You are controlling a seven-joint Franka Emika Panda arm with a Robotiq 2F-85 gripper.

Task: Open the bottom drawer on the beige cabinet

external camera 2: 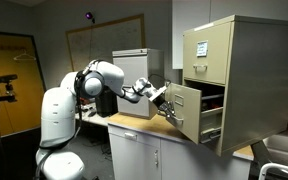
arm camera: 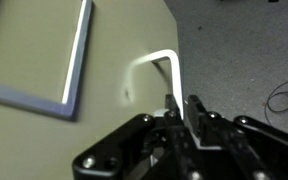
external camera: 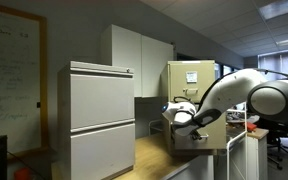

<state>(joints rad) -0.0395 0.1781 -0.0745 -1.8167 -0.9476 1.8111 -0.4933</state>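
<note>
The beige cabinet [external camera 2: 239, 70] stands on a counter and shows in both exterior views [external camera: 191, 78]. Its bottom drawer [external camera 2: 184, 112] is pulled well out, with the dark inside showing behind the front panel; in an exterior view it sticks out low towards the camera [external camera: 202, 140]. My gripper [external camera 2: 164, 103] is at the drawer front [external camera: 182, 118]. In the wrist view the fingers [arm camera: 181, 108] are shut on the pale metal drawer handle [arm camera: 156, 60], against the beige panel, with a label holder [arm camera: 76, 60] to the left.
A wider pale grey two-drawer cabinet [external camera: 102, 120] stands close by [external camera 2: 136, 66]. White wall cupboards [external camera: 136, 58] hang behind. The wooden counter [external camera 2: 144, 124] runs under the open drawer. A whiteboard [external camera 2: 102, 40] is on the wall. Office chairs [external camera: 279, 140] stand beyond.
</note>
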